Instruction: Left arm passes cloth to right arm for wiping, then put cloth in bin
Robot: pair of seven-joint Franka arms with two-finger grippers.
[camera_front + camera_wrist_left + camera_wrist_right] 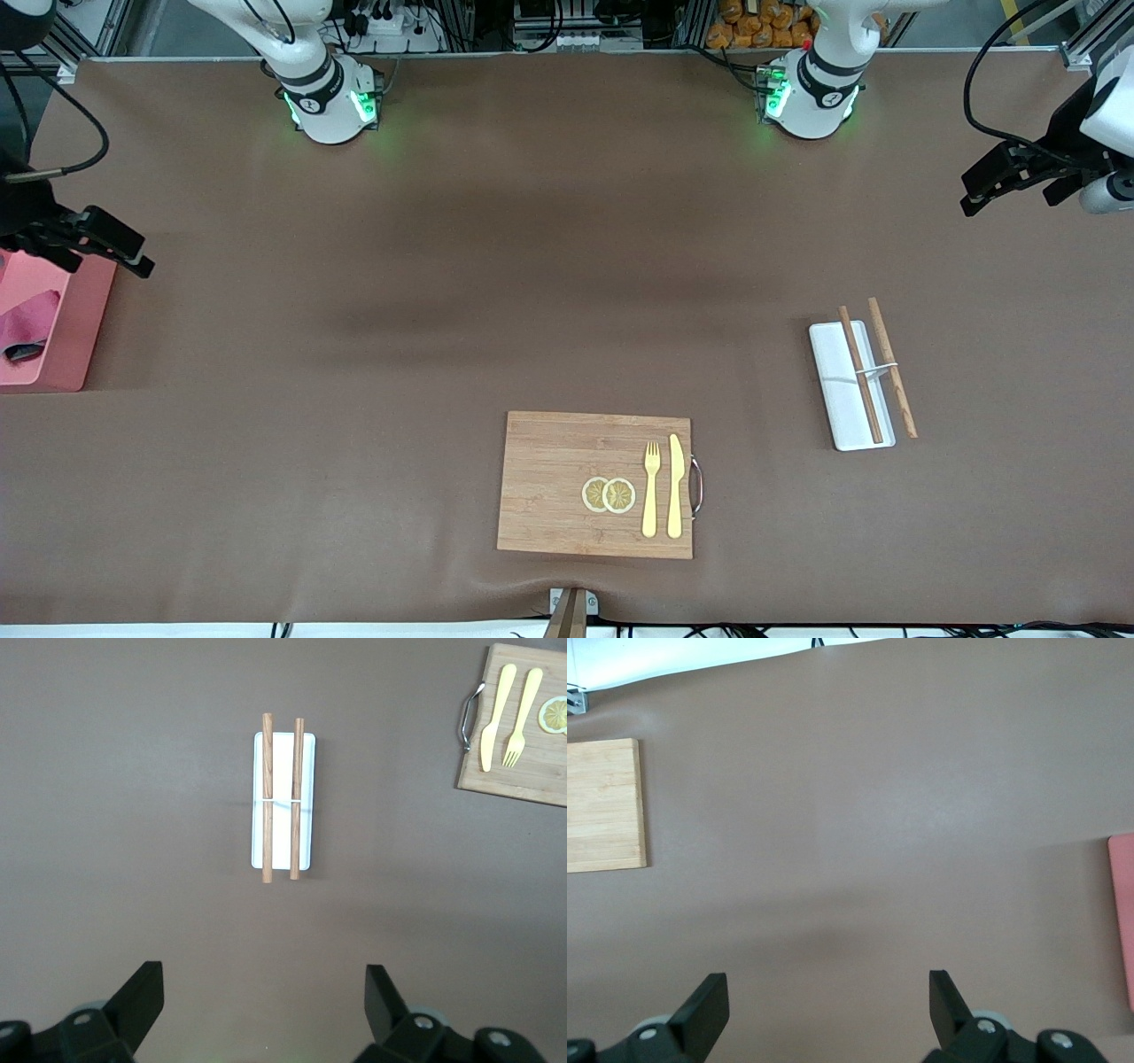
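Note:
The pink cloth (pixel 27 323) lies bunched inside the salmon-pink bin (pixel 66 359) at the right arm's end of the table. My right gripper (pixel 124 248) hangs open and empty over the table beside the bin's edge. In the right wrist view its fingers (pixel 704 1001) are spread wide, and a strip of the bin (pixel 1123 921) shows at the frame's edge. My left gripper (pixel 974 195) is open and empty, up over the left arm's end of the table. Its fingers (pixel 142 992) are wide apart.
A wooden cutting board (pixel 549 478) with a yellow fork, a yellow knife and two lemon slices lies near the front camera; it also shows in both wrist views (pixel 532 780) (pixel 602 806). A flat white tray (pixel 842 390) with two wooden sticks lies toward the left arm's end (pixel 282 762).

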